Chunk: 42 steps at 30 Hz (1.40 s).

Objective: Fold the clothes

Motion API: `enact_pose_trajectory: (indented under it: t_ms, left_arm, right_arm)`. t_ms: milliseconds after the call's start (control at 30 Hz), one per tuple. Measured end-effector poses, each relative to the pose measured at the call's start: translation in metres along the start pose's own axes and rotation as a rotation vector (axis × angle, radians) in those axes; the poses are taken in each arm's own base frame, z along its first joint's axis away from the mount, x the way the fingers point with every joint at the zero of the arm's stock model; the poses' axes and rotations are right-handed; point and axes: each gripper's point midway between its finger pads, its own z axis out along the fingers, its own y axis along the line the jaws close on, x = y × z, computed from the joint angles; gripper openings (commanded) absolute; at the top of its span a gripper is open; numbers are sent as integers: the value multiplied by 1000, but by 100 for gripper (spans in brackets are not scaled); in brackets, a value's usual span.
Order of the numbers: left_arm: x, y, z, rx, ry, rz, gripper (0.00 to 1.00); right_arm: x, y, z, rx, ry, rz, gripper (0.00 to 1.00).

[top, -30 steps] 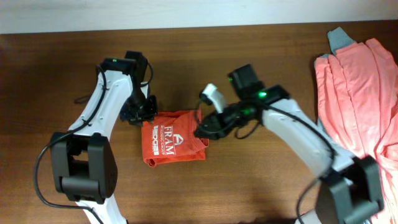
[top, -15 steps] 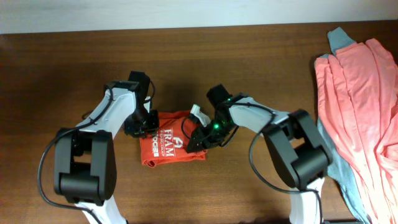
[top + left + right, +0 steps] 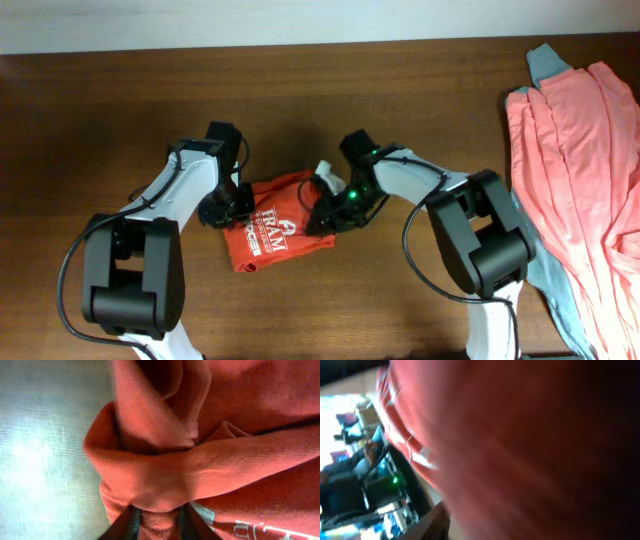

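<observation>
Orange-red T-shirt folded small, mid-worktop, FRAM print up. Left gripper at its 9 o'clock edge, jaws pinching a bunched fold. Right gripper at the 3 o'clock edge; cannot tell how its jaws stand (cloth smothers the wrist view). Salmon-pink garment over grey-blue one, far 3 o'clock.

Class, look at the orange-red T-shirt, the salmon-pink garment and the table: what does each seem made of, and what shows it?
Orange-red T-shirt: soft knit, probably cotton, matte; fine ribbing and rounded folds in the left wrist view.
Salmon-pink garment: thin soft cloth, matte; it lies in long pleats.
Table: dark wood or veneer, slight sheen; faint grain streaks.
</observation>
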Motion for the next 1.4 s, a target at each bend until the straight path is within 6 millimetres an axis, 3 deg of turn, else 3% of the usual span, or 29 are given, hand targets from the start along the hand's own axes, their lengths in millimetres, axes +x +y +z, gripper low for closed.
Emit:
enact_pose_trajectory:
  t_ms: [133, 300, 333, 367, 433, 567, 633, 700, 900, 1033, 1200, 1400]
  left_arm:
    - [19, 6, 0, -27, 73, -37, 6]
    - [44, 18, -3, -85, 175, -50, 11]
    - [45, 19, -4, -90, 177, -50, 15]
    - [44, 19, -6, -90, 167, -49, 28]
    - [38, 18, -18, -82, 116, -49, 39]
    - [25, 17, -57, -53, -39, -48, 41]
    - [25, 17, -73, -47, -81, -47, 42]
    - [28, 19, -75, -55, -77, -47, 43]
    - [9, 19, -75, -50, -151, -55, 42]
    - [-7, 25, -78, -35, -205, -80, 41]
    - [-21, 39, -75, -38, -230, -107, 41]
    - [-31, 40, -51, -54, -192, -83, 41]
  right_arm:
    - [-4, -21, -26, 118, -3, 96, 46]
    - [-3, -37, -61, 280, 29, 148, 46]
    - [-3, -35, -67, 302, 35, 141, 46]
    - [-5, -30, -73, 321, 38, 124, 46]
    - [-3, -15, -82, 341, 46, 78, 46]
    - [10, 31, -85, 338, 60, -48, 41]
    - [17, 66, -75, 304, 62, -134, 38]
    - [18, 85, -63, 274, 62, -176, 38]
    - [16, 138, -14, 192, 45, -295, 38]
    - [13, 163, 13, 150, 13, -325, 38]
    - [14, 171, 41, 106, -17, -289, 38]
    - [16, 152, 59, 91, -42, -214, 39]
